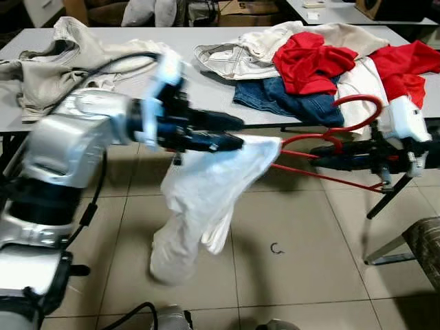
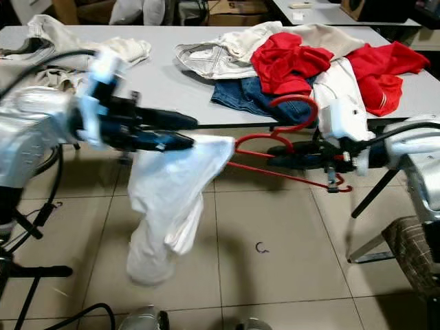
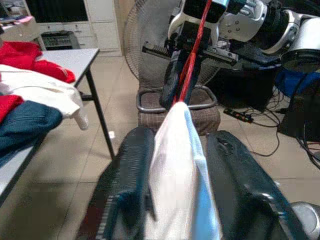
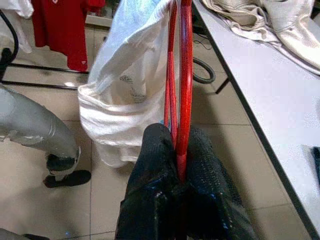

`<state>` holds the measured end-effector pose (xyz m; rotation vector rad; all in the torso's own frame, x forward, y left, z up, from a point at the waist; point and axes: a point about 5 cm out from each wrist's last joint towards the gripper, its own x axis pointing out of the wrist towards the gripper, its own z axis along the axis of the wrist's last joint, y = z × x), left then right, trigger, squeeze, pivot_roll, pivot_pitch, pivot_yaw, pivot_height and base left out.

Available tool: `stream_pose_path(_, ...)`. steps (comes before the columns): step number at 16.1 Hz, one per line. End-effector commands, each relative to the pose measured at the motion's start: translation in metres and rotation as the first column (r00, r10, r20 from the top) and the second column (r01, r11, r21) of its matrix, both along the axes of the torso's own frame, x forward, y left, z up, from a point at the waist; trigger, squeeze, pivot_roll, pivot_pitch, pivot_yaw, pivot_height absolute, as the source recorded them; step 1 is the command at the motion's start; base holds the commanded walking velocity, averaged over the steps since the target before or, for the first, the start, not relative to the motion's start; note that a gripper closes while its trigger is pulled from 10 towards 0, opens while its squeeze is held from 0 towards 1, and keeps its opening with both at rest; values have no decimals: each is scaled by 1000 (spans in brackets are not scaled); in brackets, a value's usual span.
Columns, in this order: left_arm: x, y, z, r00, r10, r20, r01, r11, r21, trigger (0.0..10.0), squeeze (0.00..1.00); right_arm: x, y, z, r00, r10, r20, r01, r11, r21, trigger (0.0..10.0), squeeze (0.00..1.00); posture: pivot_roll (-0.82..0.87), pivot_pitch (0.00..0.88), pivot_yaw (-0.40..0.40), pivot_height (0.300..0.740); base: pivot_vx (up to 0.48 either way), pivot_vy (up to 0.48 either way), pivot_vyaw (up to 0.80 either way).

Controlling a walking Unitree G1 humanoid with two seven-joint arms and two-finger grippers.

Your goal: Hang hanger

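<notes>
In front of the surface, the left pincer is open around the top edge of a white shirt, which hangs toward the tiled floor. The right pincer grips a red hanger, whose tip pokes into the shirt's edge and whose hook curves up against the surface's front edge. On the surface lie red clothes, jeans and beige clothes.

Head stereo pair looks fwd/down at bench; wrist cams look close along each hand, facing each other.
</notes>
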<state>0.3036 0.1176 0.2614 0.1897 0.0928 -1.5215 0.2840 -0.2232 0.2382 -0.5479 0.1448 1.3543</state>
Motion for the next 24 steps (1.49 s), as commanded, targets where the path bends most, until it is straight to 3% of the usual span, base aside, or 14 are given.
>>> stream_pose_path(1, 1, -2, 4, 1000, 7, 20, -7, 1000, 15, 10000, 769, 1, 2, 7, 1000, 6, 22, -6, 1000, -5, 10000, 0, -64, 0, 41, 740, 0, 0, 0)
stream_pose_path(2, -1, -6, 0, 1000, -18, -8, 18, 999, 28, 10000, 0, 1, 3, 6, 1000, 8, 20, -8, 1000, -8, 10000, 0, -66, 0, 45, 740, 0, 0, 0)
stream_pose_path(5, 2, -10, -19, 999, 22, -24, -18, 991, 134, 10000, 0, 1, 6, 5, 1000, 18, 16, -18, 1000, -6, 10000, 0, -71, 0, 51, 740, 0, 0, 0)
stream_pose_path(6, -1, -9, -18, 998, 0, -56, 6, 993, 115, 2941, 0, 1, 6, 5, 1000, 19, 14, -19, 1000, -6, 10000, 0, -71, 0, 51, 740, 0, 0, 0)
stream_pose_path(7, -3, -9, -17, 997, -18, -78, 26, 994, 103, 0, 0, 1, 6, 5, 1000, 19, 14, -19, 1000, -6, 10000, 0, -77, 0, 54, 740, 0, 0, 0)
stream_pose_path(12, -3, -8, -20, 995, -25, -97, 35, 994, 103, 0, 0, 0, 6, 8, 999, 32, 8, -32, 999, -6, 10000, 0, -84, 0, 49, 740, 0, 0, 0)
stream_pose_path(19, -2, -6, -28, 996, -24, -92, 39, 985, 167, 0, 0, 1, 7, 14, 999, 38, -8, -38, 999, 8, 10000, 0, -102, 0, 50, 740, 0, 0, 0)
stream_pose_path(20, -1, -4, -30, 997, -20, -79, 33, 984, 172, 0, 0, 2, 6, 15, 1000, 22, -19, -22, 1000, 20, 10000, 651, -106, 0, 51, 740, 0, 0, 0)
stream_pose_path(21, 0, -2, -31, 997, -8, -75, 20, 987, 161, 0, 0, 4, 5, 16, 999, -5, -32, 6, 999, 46, 10000, 1000, -113, 0, 56, 740, 0, 0, 0)
stream_pose_path(24, 6, 7, -34, 996, 48, -80, -36, 988, 148, 0, 0, 3, -1, 22, 999, -51, -6, 52, 994, 92, 10000, 1000, -124, 0, 64, 740, 0, 0, 0)
